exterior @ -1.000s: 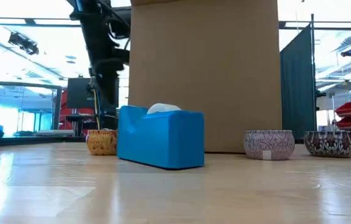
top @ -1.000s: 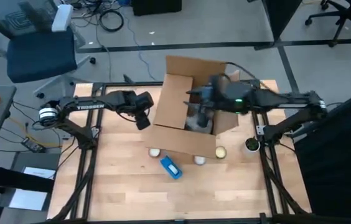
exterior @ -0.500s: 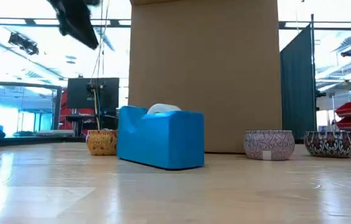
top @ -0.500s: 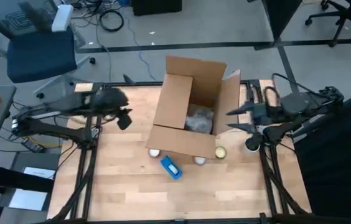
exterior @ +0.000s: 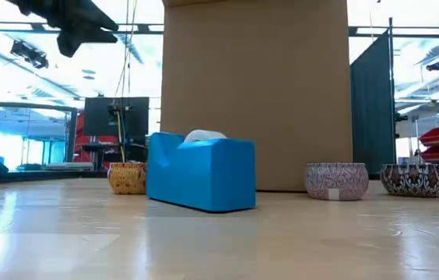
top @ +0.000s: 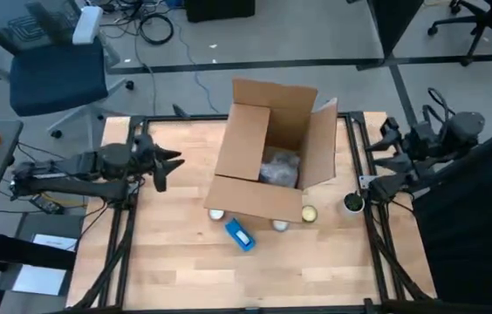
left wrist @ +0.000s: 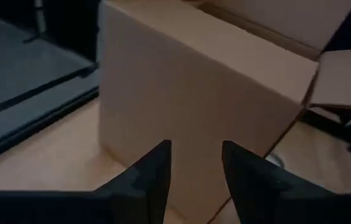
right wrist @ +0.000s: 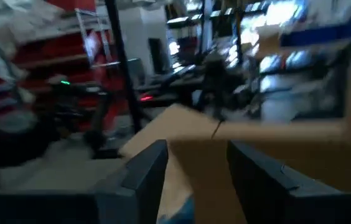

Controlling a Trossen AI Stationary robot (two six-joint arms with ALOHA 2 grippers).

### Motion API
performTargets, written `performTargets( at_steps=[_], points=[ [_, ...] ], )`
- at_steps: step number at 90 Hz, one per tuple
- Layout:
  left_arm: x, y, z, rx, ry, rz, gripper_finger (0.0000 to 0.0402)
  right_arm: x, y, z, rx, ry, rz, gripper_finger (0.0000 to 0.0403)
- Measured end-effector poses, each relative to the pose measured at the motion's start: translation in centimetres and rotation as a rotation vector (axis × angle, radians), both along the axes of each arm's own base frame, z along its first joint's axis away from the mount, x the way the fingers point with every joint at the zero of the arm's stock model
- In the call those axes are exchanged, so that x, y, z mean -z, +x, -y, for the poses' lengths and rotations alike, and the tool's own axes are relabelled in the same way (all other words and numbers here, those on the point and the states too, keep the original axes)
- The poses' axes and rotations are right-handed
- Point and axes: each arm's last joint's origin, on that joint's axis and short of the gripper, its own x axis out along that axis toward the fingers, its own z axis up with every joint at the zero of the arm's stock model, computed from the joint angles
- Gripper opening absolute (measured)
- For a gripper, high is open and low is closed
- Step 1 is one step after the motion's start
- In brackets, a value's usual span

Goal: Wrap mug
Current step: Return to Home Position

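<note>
The wooden table (top: 167, 262) fills the middle of the high view, and near its far edge stands an open cardboard box (top: 244, 157), upright with its flaps raised. In the low view the box's plain front wall (exterior: 258, 85) rises past the top of the picture. The left arm is raised over the table's left edge, well apart from the box. Its left gripper (top: 169, 171) points toward the box's side, and the left wrist view shows the two dark fingers (left wrist: 154, 177) parted by a moderate gap with nothing between them, the brown wall of the box (left wrist: 188, 93) ahead. The right arm is folded up beyond the table's right edge, also clear of the box. Its right gripper (top: 387, 146) is empty too, the fingers (right wrist: 144, 171) standing apart in the right wrist view. The bubble-wrapped mug (top: 279, 167) sits inside the box on its floor, toward the right wall — only pale, crinkled wrap shows, with the mug itself hidden under it. In front of the box lies a blue tape dispenser (top: 240, 235) with a white roll in its top (exterior: 204, 135). Small round tins stand in a loose row along the box's front: one (top: 217, 214) left of the dispenser, yellow-patterned in the low view (exterior: 127, 177), and two (top: 279, 224) (top: 308, 214) to its right; a small potted plant stands by the right-hand frame.
</note>
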Motion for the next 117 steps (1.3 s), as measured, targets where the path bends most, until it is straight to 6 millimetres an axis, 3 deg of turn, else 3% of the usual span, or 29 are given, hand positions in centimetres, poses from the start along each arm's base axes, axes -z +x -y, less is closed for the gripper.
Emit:
performTargets(
  at_steps=[15, 26, 40, 52, 61, 75, 89, 117],
  points=[
    [2.7, 1.0, 0.1, 0.014, 0.001, 0.053, 0.0129, 4.1, -1.8, 1.0, 0.056, 0.117, -0.201, 0.0151],
    [4.6, 1.5, 0.2, 0.048, 0.036, 0.109, 0.0129, 7.3, -1.4, 0.9, 0.099, 0.162, -0.250, 0.0150],
    [6.2, 1.5, 0.3, 0.092, 0.133, 0.275, 0.0129, 10.4, 2.1, -0.9, 0.096, 0.108, -0.266, 0.0142],
    [7.4, 1.0, 0.3, 0.099, 0.183, 0.378, 0.0129, 12.0, 5.2, -2.4, 0.084, 0.045, -0.084, 0.0135],
    [8.3, 0.5, 0.3, 0.096, 0.185, 0.421, 0.0129, 13.6, 6.6, -3.1, 0.093, 0.010, 0.009, 0.0130],
    [9.4, 0.0, 0.3, 0.095, 0.164, 0.437, 0.0129, 16.5, 8.0, -3.1, 0.237, 0.050, 0.003, 0.0121],
    [9.8, -0.1, 0.3, 0.091, 0.164, 0.435, 0.0129, 18.0, 8.6, -2.3, 0.318, 0.072, -0.034, 0.0109],
    [9.9, -0.1, 0.0, 0.002, 0.163, 0.426, 0.0129, 18.3, 8.9, -0.6, 0.278, 0.024, -0.046, 0.0075]
  ],
)
